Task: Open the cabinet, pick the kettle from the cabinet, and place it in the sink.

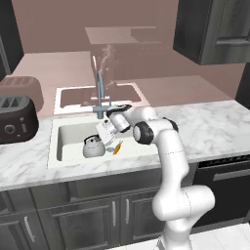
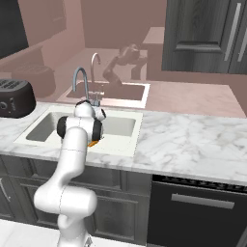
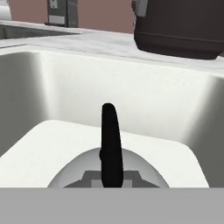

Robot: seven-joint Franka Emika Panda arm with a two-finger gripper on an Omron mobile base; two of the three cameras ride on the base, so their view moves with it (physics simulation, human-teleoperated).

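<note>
The white arm bends down over the sink. Its tool is pinched tight, just beside the kettle, which sits inside the sink.

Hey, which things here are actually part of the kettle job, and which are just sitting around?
Part of the job:
kettle, in the basin
sink
cabinet
gripper, shut on the kettle's handle

Just sitting around:
toaster
faucet
orange item in the sink
dishwasher
</note>
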